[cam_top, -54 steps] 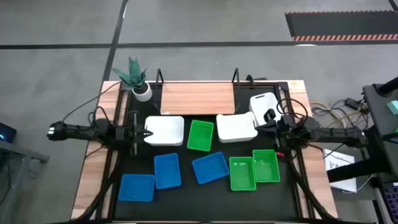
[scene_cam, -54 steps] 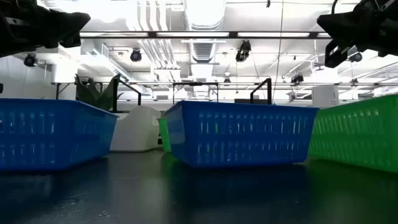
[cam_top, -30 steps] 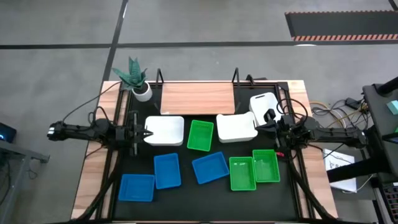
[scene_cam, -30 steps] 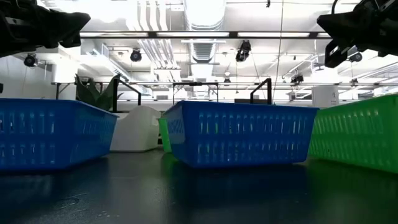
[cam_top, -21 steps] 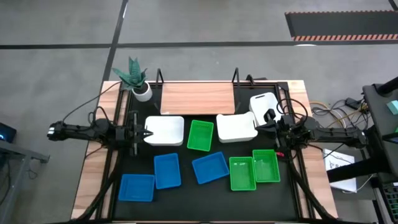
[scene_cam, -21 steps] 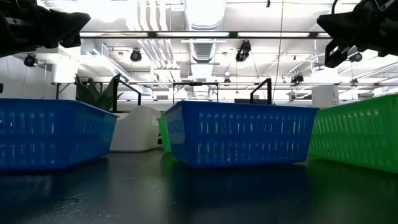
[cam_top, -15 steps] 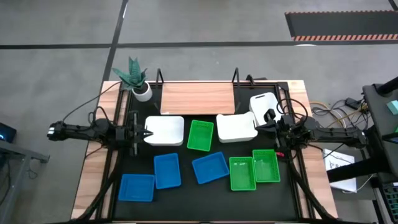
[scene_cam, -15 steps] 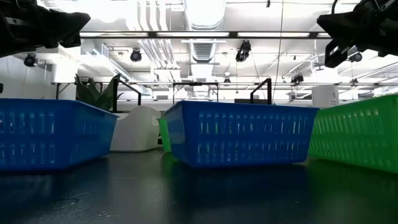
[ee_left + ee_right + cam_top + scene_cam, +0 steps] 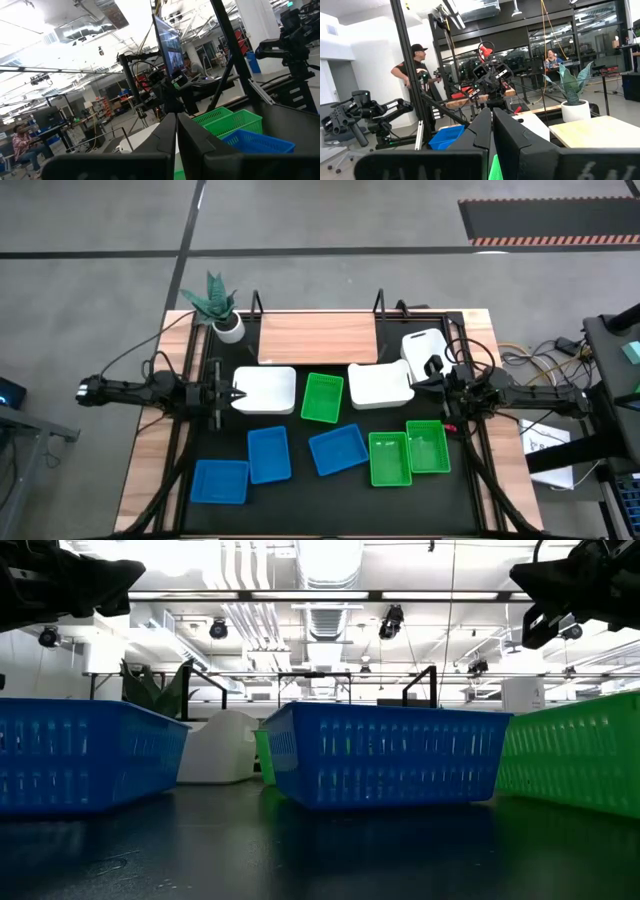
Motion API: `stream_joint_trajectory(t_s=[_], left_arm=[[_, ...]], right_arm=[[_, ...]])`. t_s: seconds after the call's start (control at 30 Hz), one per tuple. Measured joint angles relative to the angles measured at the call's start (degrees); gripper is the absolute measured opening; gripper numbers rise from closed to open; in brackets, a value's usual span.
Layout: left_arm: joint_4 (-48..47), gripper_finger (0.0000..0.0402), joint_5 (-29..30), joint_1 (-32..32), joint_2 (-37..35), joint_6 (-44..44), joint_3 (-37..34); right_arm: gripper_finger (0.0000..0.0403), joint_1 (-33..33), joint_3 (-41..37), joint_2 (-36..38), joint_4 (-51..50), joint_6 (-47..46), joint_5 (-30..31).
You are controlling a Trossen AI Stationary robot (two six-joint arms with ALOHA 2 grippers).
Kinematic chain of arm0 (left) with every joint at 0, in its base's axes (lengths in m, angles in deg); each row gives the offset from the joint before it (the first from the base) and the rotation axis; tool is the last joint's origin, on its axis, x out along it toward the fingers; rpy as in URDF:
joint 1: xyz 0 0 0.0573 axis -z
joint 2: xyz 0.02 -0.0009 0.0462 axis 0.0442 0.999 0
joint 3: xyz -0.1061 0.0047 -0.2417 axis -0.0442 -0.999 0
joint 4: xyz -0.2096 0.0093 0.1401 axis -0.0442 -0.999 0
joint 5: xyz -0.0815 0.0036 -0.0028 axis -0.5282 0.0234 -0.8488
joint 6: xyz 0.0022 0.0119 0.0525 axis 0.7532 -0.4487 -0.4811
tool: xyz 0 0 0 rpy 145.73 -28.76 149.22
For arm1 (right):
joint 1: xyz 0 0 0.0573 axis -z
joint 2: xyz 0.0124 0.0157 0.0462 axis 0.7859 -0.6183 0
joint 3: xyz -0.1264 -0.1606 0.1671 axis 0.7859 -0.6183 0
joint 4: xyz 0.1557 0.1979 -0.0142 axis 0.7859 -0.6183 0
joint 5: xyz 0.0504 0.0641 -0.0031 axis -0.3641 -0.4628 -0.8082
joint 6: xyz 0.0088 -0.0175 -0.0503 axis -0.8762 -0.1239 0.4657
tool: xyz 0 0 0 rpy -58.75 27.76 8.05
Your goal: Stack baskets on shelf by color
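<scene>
The light-wood shelf (image 9: 318,337) stands at the table's far edge with nothing on its board. On the black table top lie three white baskets (image 9: 265,391) (image 9: 380,385) (image 9: 424,346), three green baskets (image 9: 322,398) (image 9: 389,458) (image 9: 428,446) and three blue baskets (image 9: 268,454) (image 9: 338,449) (image 9: 220,481), each flat on its bottom but the right white one, which is tipped up on its edge. My left gripper (image 9: 238,394) is shut and hovers over the left white basket's left edge. My right gripper (image 9: 413,381) is shut and hovers over the middle white basket's right edge. Both show high above the table in the low view (image 9: 60,580) (image 9: 580,580).
A white plant pot (image 9: 228,328) with a green plant stands at the far left corner beside the shelf. Black frame posts (image 9: 215,390) (image 9: 462,380) run along the table's left and right sides. People show in the room beyond the table (image 9: 417,70).
</scene>
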Motion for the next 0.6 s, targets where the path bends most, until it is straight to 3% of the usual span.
stream_joint_trajectory(t_s=[0.4, 0.6], left_arm=[[0.00, 0.0000, 0.00, -0.01, 0.02, 0.00, 0.00], [0.10, 0.0000, 0.00, -0.01, 0.01, -0.15, 0.00]], right_arm=[[0.0011, 0.01, -0.02, 0.00, 0.07, 0.91, 0.39], [0.0011, 0.00, -0.01, 0.00, 0.94, -10.02, 0.42]])
